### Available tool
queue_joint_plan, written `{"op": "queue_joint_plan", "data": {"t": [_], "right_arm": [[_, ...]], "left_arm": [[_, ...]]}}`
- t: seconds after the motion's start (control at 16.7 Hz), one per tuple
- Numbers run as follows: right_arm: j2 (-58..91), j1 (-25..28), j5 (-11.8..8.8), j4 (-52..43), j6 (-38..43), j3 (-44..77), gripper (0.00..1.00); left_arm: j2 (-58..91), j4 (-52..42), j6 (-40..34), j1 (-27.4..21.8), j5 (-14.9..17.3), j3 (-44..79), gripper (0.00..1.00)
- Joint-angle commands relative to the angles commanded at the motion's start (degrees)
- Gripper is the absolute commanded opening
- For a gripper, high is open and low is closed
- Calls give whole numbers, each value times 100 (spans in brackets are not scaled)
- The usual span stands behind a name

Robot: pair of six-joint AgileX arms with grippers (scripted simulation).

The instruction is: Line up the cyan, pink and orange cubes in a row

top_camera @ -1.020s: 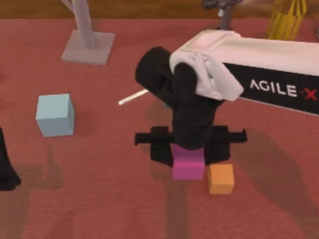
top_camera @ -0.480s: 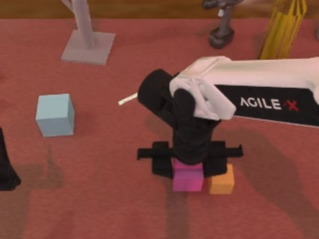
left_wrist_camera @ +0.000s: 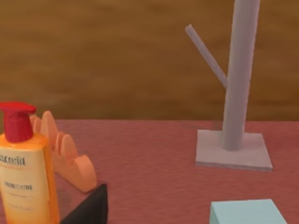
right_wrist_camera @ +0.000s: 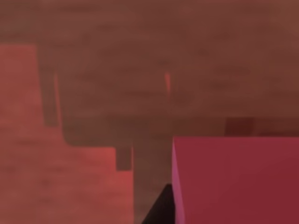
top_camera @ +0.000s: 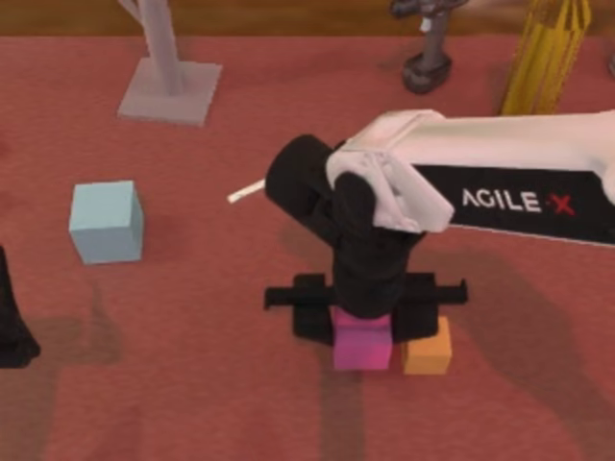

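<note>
My right gripper (top_camera: 363, 328) reaches down from the right, shut on the pink cube (top_camera: 362, 351) at the table's front middle. In the right wrist view the pink cube (right_wrist_camera: 238, 182) looms large, with one dark fingertip (right_wrist_camera: 161, 210) pressed against its side. The small orange cube (top_camera: 428, 353) rests on the table just right of the pink one, almost touching it. Far to the left stands the larger cyan cube (top_camera: 106, 223), alone; the left wrist view shows its top (left_wrist_camera: 247, 213). My left gripper (top_camera: 12, 336) is parked at the left edge, open and holding nothing.
A grey stand with a square base (top_camera: 168, 91) rises at the back left, with a white stick (top_camera: 255, 190) lying near the middle. A yellow object (top_camera: 543, 53) and a dark object (top_camera: 428, 58) stand at the back right. A pump bottle (left_wrist_camera: 25, 168) and an orange rack (left_wrist_camera: 65, 158) appear in the left wrist view.
Over the last second my right gripper came down and slightly forward with the pink cube, bringing it level with the orange cube. The cyan cube and left arm stayed put.
</note>
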Motion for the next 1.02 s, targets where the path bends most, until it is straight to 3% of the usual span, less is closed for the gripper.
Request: {"op": "queue_joint_plan", "data": {"t": [0.3,1.02], "right_arm": [[0,0,0,0,0,0,98],[-62,20,-15,-241,6,209,100]], "left_arm": [[0,0,0,0,0,0,100],[0,0,0,0,0,0,100]]}}
